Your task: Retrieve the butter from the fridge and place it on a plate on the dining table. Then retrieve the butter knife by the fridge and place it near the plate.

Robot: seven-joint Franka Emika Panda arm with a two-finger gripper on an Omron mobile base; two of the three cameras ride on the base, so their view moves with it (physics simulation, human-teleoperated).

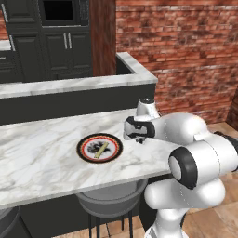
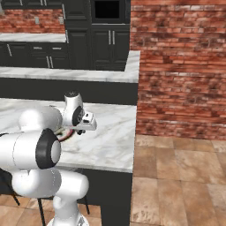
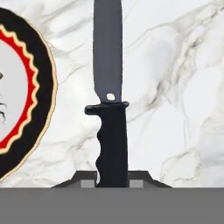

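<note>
Butter knife (image 3: 109, 100): over the dining table (image 3: 175, 87), just beside the plate (image 3: 41, 87) at its 3 o'clock in the hand view. Long axis 6–12, blade toward 12. Gripper (image 3: 112, 177) pinches the black handle.

The butter (image 1: 102, 150), a thin pale-yellow stick, lay slanted on the dark-rimmed, red-ringed plate (image 1: 84, 151) on the marble dining table (image 1: 37, 158). The dark butter knife (image 3: 109, 100) was beside the plate.
</note>
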